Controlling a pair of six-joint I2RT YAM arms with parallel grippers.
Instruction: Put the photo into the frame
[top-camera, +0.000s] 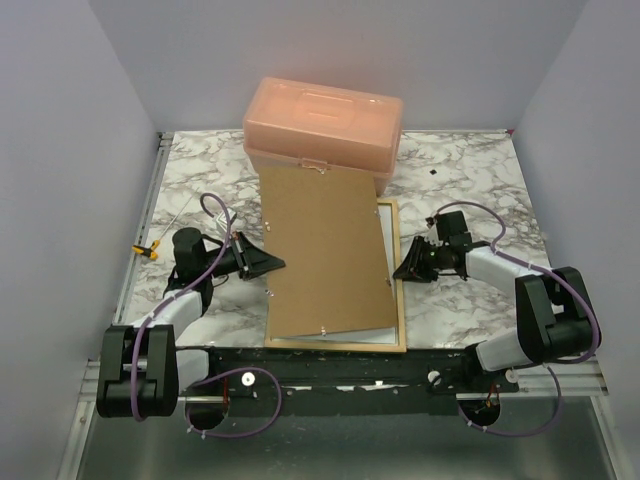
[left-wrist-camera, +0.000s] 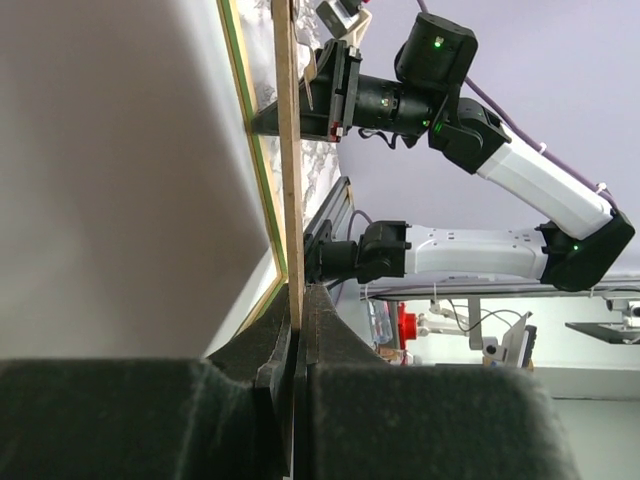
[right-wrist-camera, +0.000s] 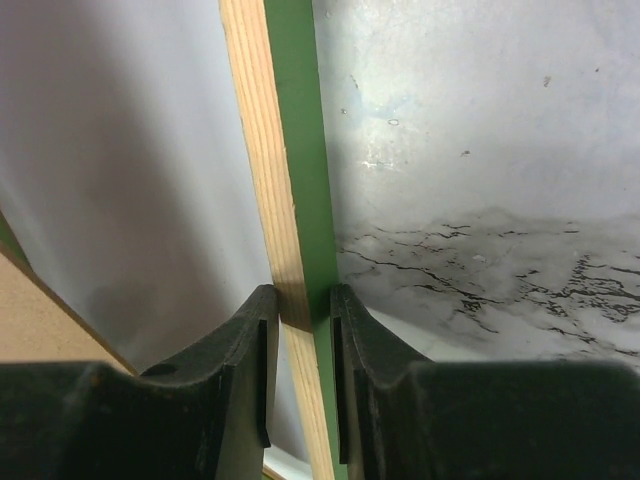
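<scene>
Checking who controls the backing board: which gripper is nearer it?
Left. The left gripper pinches the backing board at its left edge; the right gripper clamps the frame rail beside it.

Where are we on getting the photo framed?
Done: frame lies back-up on the table. In hand: left gripper pinches the backing board held up tilted and skewed over it; right gripper grips the frame's right rail. Left: seating the board; the photo is not clearly visible.

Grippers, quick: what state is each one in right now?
Left gripper: closed, jaws pinching the edge of the brown backing board.
Right gripper: jaws closed on the frame, one on each side of its rail.
</scene>
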